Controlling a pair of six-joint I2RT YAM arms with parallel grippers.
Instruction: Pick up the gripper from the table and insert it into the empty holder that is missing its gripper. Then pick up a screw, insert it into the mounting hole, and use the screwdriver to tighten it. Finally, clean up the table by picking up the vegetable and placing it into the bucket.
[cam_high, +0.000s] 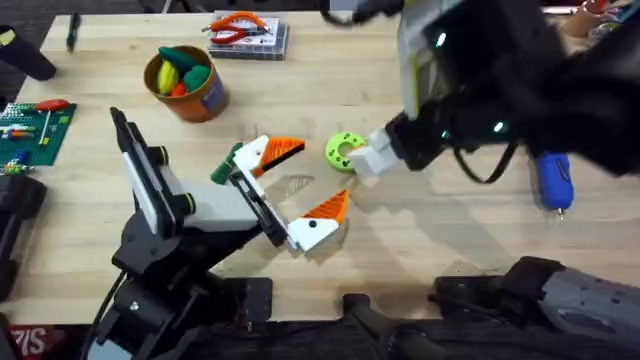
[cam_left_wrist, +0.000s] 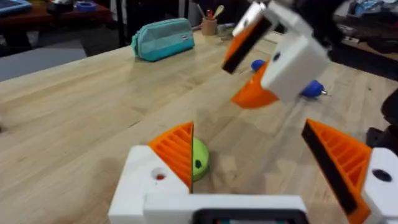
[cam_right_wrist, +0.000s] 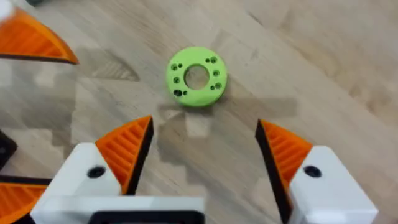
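Both white grippers with ribbed orange pads, left gripper (cam_high: 295, 190) and right gripper (cam_right_wrist: 199, 158), stood wide open and empty over bare pale wooden tabletop (cam_high: 420, 250), flanking a lime-green plastic ring (cam_right_wrist: 196, 76). The stubby blue cylindrical screwdriver (cam_high: 553, 180) lay toward the table's right edge. Farther left stood the round orange-brown bucket (cam_high: 200, 98), holding coloured toy pieces.

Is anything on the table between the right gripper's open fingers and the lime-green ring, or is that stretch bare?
Bare. In the right wrist view the right gripper hangs open, with wood grain and shadow alone between it and the lime-green ring.
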